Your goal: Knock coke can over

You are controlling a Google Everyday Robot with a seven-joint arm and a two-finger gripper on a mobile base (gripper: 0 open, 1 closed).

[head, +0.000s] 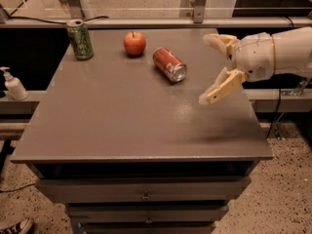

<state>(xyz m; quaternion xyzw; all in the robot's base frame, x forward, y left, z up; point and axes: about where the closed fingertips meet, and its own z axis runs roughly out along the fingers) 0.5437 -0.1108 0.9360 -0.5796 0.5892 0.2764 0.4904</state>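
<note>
The coke can (169, 64) is red-orange with a silver top. It lies on its side on the grey table (122, 111), toward the back, its top facing front right. My gripper (208, 68) hovers above the table's right side, to the right of the can and apart from it. Its two tan fingers (220, 88) are spread wide, and nothing is between them.
A green can (79, 39) stands upright at the back left corner. A red-orange apple (134, 43) sits just left of the coke can. A soap dispenser (13, 85) stands on a ledge left of the table. Drawers (145, 195) run below the tabletop.
</note>
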